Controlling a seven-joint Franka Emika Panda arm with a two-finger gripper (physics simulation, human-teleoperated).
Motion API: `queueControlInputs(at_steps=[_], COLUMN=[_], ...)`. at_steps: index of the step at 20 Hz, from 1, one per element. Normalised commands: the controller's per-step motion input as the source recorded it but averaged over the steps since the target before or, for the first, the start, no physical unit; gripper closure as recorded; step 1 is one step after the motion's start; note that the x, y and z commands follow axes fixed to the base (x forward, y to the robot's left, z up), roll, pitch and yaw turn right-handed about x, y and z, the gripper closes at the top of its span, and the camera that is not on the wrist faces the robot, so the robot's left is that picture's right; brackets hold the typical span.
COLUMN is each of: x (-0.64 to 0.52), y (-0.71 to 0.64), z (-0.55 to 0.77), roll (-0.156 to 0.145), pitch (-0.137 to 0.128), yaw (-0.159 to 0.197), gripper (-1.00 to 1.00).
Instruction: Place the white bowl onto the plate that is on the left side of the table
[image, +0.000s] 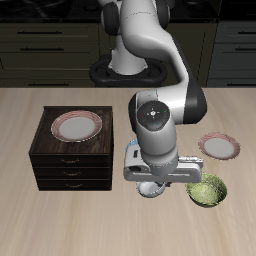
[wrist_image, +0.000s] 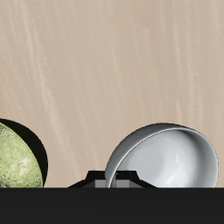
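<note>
Nearest the front edge sit two bowls: the white bowl (image: 151, 191), directly under my pincer (image: 152, 184), and a larger green bowl (image: 207, 192) just beside it. Bare table (image: 60, 225) lies all around them.

My pincer points straight down and is clamped on the white bowl's rim. The bowl sits tilted rather than level, and from outside I cannot tell whether it touches the table.

One dark cabinet (image: 72, 160) stands level with my wrist, well apart from the bowls. It has three drawers, all closed.

Two plates with pink rims lie farther back. The plate (image: 219, 147) on the left side of the table lies flat on the wood, just behind the green bowl and apart from the white bowl. A second plate (image: 77, 125) rests on top of the cabinet.

Farthest back, my single arm (image: 150, 50) rises from its base.

Differences between views:
- **Exterior view:** only this view shows both plates, the cabinet and the arm. My hand covers only the back part of the white bowl here.
- **Wrist view:** this view shows the white bowl (wrist_image: 171, 159) close up, tipped on edge with its pale inside in sight. Its rim meets my pincer (wrist_image: 112, 178). An edge of the green bowl (wrist_image: 16, 166) also shows. Neither plate appears.
</note>
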Motion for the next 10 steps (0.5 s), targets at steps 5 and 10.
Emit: queueControlInputs(at_steps=[5, 10], x=[-0.20, -0.25], y=[-0.11, -0.11], z=[0.61, 0.57], roll=[-0.015, -0.017], pitch=[-0.075, -0.076], yaw=[0.012, 0.002], gripper=[1.00, 1.00])
